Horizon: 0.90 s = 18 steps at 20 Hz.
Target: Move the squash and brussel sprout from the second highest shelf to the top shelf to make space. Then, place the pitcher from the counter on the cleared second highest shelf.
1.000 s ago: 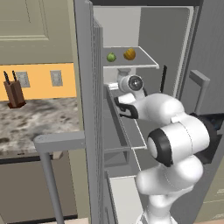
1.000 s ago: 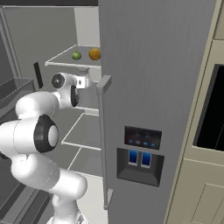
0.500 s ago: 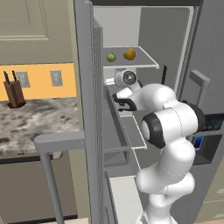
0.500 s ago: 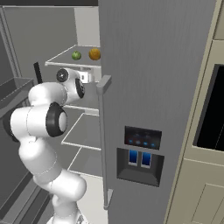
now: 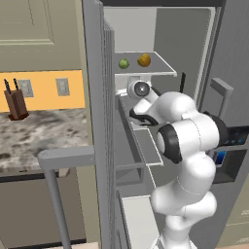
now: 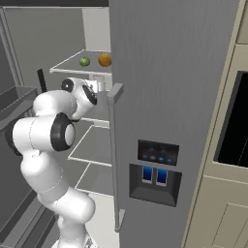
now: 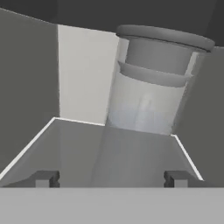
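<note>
On the top shelf (image 5: 163, 71) the light-green brussel sprout (image 5: 123, 63) sits left of the yellow-orange squash (image 5: 143, 60); both also show from the right, sprout (image 6: 85, 61) and squash (image 6: 104, 59). The pale pitcher (image 7: 146, 96) with its darker grey lid stands upright on the second highest shelf (image 7: 109, 148), near the back wall. My gripper (image 7: 111, 179) is open, its fingertips (image 7: 43, 178) wide apart and a little short of the pitcher, holding nothing. In the right base view the pitcher (image 6: 100, 85) peeks out just past my hand.
The fridge's right door (image 6: 169, 97) with its long handle (image 6: 114, 145) stands close beside my arm. The left door's edge (image 5: 97, 121) borders the shelves. Lower shelves (image 6: 94, 145) lie below. A brown knife block (image 5: 15, 104) stands on the speckled counter (image 5: 44, 136).
My elbow has swung up and over to the right while the hand stays at the second shelf. The gripper is open and a little short of the pitcher.
</note>
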Motion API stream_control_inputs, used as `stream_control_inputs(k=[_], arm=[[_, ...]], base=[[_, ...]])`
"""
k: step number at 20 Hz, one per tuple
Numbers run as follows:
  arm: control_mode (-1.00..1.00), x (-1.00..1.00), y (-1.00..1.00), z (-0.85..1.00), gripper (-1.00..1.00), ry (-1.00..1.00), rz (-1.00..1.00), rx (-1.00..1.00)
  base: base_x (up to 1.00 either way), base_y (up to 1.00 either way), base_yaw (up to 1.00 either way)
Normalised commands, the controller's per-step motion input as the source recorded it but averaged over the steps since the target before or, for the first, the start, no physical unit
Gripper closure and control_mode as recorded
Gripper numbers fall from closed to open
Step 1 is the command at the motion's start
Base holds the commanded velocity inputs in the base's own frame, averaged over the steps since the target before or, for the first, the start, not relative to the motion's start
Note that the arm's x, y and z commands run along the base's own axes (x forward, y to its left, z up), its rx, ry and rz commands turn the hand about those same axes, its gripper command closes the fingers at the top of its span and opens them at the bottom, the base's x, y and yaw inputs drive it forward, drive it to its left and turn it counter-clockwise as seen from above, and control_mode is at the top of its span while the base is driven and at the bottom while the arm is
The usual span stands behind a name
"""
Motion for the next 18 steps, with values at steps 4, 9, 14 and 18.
stream_control_inputs(k=[4,9,14,18], arm=[[-1.00,-0.37,0.00,-0.06,-1.00,-0.13,-0.05,-0.06],[-1.00,-0.79,0.05,0.00,-1.00,-0.13,-0.03,-0.05],[-1.00,-1.00,0.04,0.06,-1.00,-0.01,-0.03,0.00],[-1.00,-0.95,-0.01,0.51,-1.00,0.00,-0.02,0.11]], base=[[0.00,0.00,0.00],[0.00,0.00,0.00],[0.00,0.00,0.00],[0.00,0.00,0.00]])
